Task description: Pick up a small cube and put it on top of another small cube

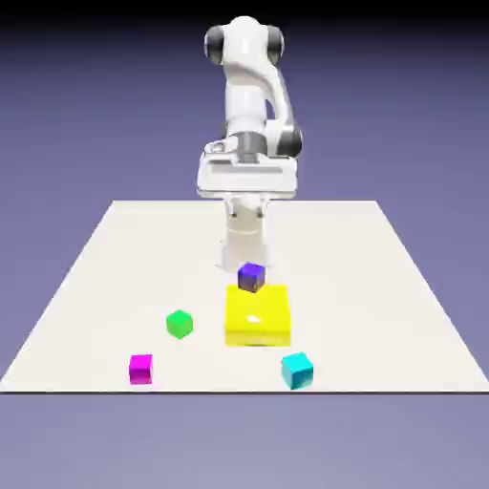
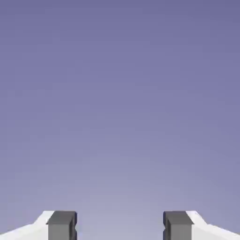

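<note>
Cyan cube (image 1: pixel 297 370) sits at the table's (image 1: pixel 86 287) near edge, right of centre, with nothing touching it.

Gripper (image 2: pixel 120 227) is released: the hand view shows its 2 grey fingertips (image 2: pixel 62 225) spread wide with only blue-violet backdrop between them, no cube or table. The exterior view alone shows the layout: the arm raised at the far side, the hand facing the camera, so the cube lies below and well toward the near edge. Between them stand the yellow block (image 1: pixel 258 314) and the purple cube (image 1: pixel 251 277) touching its far edge; green cube (image 1: pixel 179 324) and magenta cube (image 1: pixel 140 368) lie left.
</note>
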Tool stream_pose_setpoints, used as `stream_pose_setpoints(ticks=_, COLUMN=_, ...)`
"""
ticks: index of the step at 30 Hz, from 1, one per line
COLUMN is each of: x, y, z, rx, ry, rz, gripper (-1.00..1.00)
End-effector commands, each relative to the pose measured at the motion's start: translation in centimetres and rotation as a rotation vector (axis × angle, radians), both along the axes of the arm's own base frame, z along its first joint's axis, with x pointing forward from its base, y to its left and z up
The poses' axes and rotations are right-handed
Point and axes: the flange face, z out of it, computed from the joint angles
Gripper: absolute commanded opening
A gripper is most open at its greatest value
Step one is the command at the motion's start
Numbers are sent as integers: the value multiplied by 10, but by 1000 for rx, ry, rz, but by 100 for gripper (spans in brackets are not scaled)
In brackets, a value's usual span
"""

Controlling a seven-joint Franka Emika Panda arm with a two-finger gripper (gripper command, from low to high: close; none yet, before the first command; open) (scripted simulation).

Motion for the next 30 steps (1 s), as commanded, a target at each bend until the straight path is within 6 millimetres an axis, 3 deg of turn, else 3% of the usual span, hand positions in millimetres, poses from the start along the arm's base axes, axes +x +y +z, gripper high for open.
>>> stream_pose_setpoints(ticks=1, x=10, y=4, z=-3, rx=-6, ry=40, rz=9, gripper=0)
stream_pose_setpoints(ticks=8, x=78, y=32, z=-33, rx=-54, ry=316, rz=69, gripper=0)
stream_pose_setpoints(ticks=16, x=141, y=67, z=-87, rx=-113, ry=629, rz=130, gripper=0)
stream_pose_setpoints(ticks=23, x=180, y=97, z=-147, rx=-169, ry=899, rz=174, gripper=0)
stream_pose_setpoints(ticks=30, x=203, y=124, z=-214, rx=-226, ry=1167, rz=207, gripper=0)
